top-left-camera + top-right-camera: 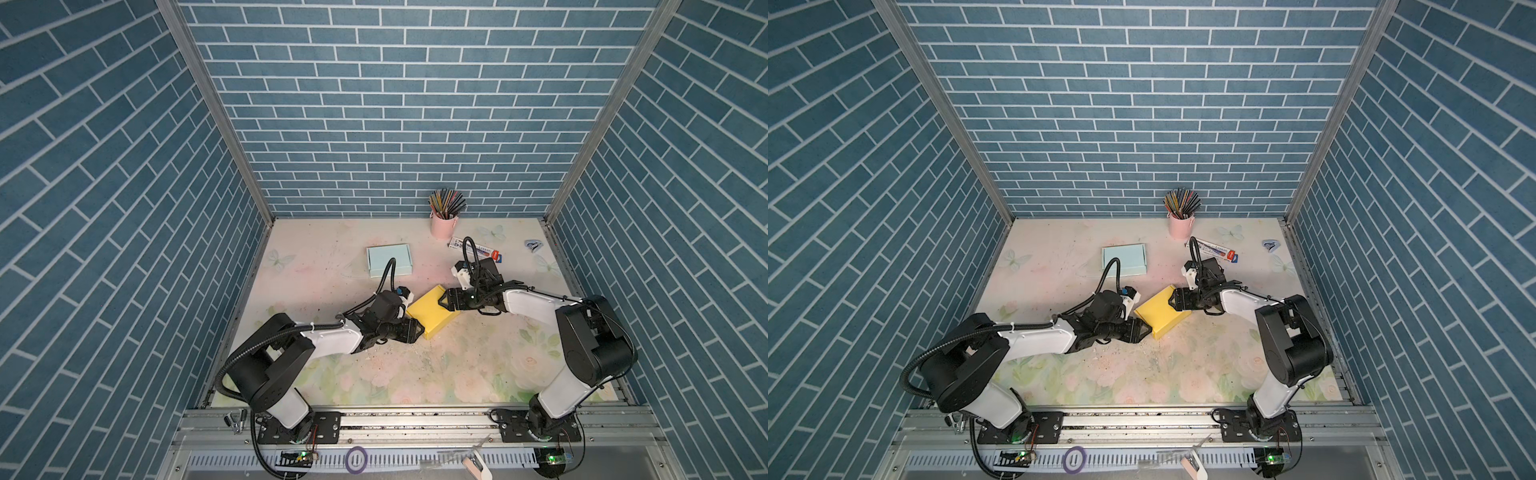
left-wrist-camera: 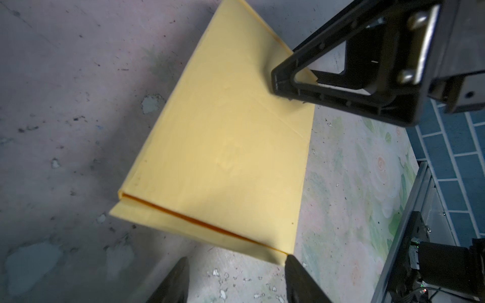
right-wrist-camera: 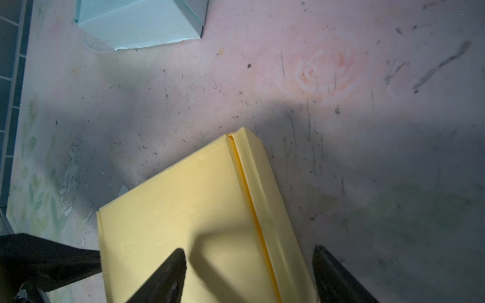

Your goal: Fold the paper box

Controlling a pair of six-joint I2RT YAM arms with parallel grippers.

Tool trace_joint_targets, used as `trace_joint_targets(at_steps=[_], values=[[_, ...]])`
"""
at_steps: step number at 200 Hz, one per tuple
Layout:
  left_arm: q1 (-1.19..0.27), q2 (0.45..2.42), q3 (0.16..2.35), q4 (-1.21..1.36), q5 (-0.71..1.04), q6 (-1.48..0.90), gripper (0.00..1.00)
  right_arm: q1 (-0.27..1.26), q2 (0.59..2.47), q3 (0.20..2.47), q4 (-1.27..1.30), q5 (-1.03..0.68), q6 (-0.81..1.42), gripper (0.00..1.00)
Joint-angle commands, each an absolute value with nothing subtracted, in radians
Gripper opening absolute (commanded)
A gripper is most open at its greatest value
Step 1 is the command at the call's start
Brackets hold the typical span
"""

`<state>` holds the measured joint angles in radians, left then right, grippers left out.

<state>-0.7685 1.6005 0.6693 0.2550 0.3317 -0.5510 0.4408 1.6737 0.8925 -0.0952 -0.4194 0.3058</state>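
The right fingers [image 3: 169, 275] stand spread and released, straddling the folded side strip of the yellow paper box [image 1: 430, 313] — probably to press that seam down. The left fingers [image 2: 175, 283], also apart and empty, sit at its opposite corner — seemingly to stop it sliding on the counter [image 1: 415, 374].
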Motion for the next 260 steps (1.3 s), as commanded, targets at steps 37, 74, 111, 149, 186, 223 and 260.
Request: trace_joint_targets(at_steps=[37,74,111,149,186,223,260], values=[[-0.685,1.565,0.628,0.288,0.309,-0.564,0.57,0.53,1.631,0.842,-0.042,-0.464,0.32,0.72],[-0.62,1.542,0.589,0.284,0.329,-0.549,0.56,0.614,1.634,0.832,0.016,-0.461,0.383,0.71],[-0.551,1.491,0.549,0.25,0.316,-0.523,0.56,0.686,1.671,0.875,0.055,-0.436,0.423,0.7],[-0.499,1.443,0.52,0.202,0.306,-0.495,0.55,0.72,1.735,0.911,0.109,-0.447,0.461,0.7],[-0.461,1.411,0.498,0.177,0.286,-0.479,0.56,0.738,1.768,0.937,0.133,-0.441,0.475,0.71],[-0.419,1.372,0.482,0.137,0.276,-0.458,0.58,0.758,1.795,0.955,0.159,-0.451,0.492,0.71],[-0.389,1.333,0.476,0.095,0.259,-0.437,0.65,0.76,1.772,0.935,0.162,-0.419,0.494,0.73]])
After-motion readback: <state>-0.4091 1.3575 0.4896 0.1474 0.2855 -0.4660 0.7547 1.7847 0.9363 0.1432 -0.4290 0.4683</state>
